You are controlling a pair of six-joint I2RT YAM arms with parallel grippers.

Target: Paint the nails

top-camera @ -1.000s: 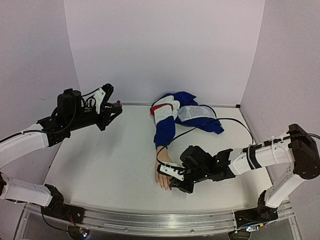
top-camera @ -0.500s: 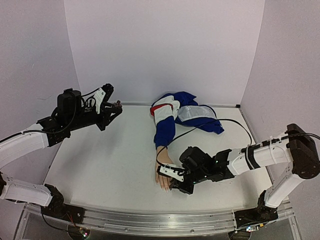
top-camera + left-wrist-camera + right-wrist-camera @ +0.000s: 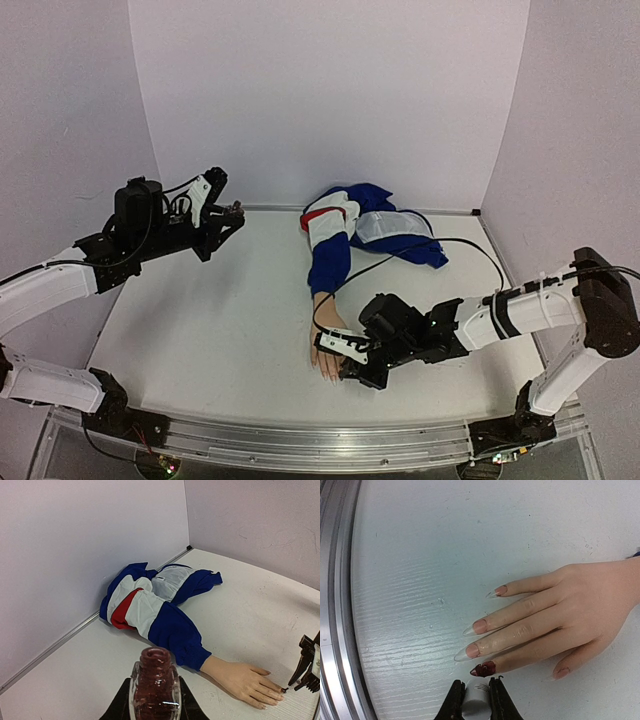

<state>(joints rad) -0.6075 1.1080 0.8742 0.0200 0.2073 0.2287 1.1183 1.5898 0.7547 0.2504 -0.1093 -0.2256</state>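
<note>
Nails [image 3: 473, 651] on the dummy hand [image 3: 570, 605], flat on the worktop [image 3: 445, 540] toward its near edge, look tiny, hard and slick, best touched only lightly by the white-capped brush [image 3: 476, 696] pinched in the right gripper [image 3: 476, 706], while the left gripper [image 3: 155, 709] clamps the open bottle [image 3: 155, 677] far left.

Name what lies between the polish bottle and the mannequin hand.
Only bare white table, as the top view shows, from the left gripper's polish bottle to the mannequin hand.
</note>
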